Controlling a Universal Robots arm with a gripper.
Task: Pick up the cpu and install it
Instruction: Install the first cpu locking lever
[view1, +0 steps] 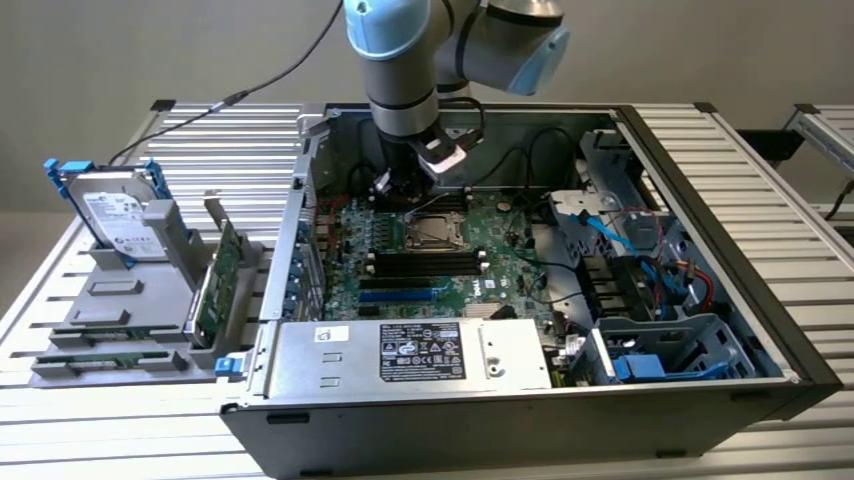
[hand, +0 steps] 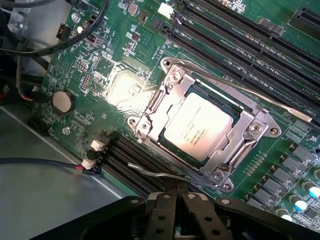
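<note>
The cpu (hand: 197, 125) lies flat in its socket on the green motherboard (hand: 100, 75). Its dull silver top faces up, and a metal socket frame (hand: 150, 107) borders it on all sides. Two thin wire levers (hand: 240, 87) run along opposite sides of that frame. In the exterior view the cpu (view1: 430, 232) sits near the middle of the frame, inside the open computer case (view1: 721, 250) that stands on the slatted bench (view1: 801, 200).

The arm comes down from the top of the exterior view into the case. The end effector (view1: 387, 195) hangs just above the motherboard, close beside the socket on the exterior view's left and slightly behind it. In the wrist view its dark fingers (hand: 162, 212) are pressed together with nothing seen between them, and they stand apart from the cpu.

At the exterior view's left, outside the case, a hard drive (view1: 114, 210) in a blue bracket stands upright in a grey holder (view1: 120, 300), with a green card board (view1: 220, 270) beside it.
</note>
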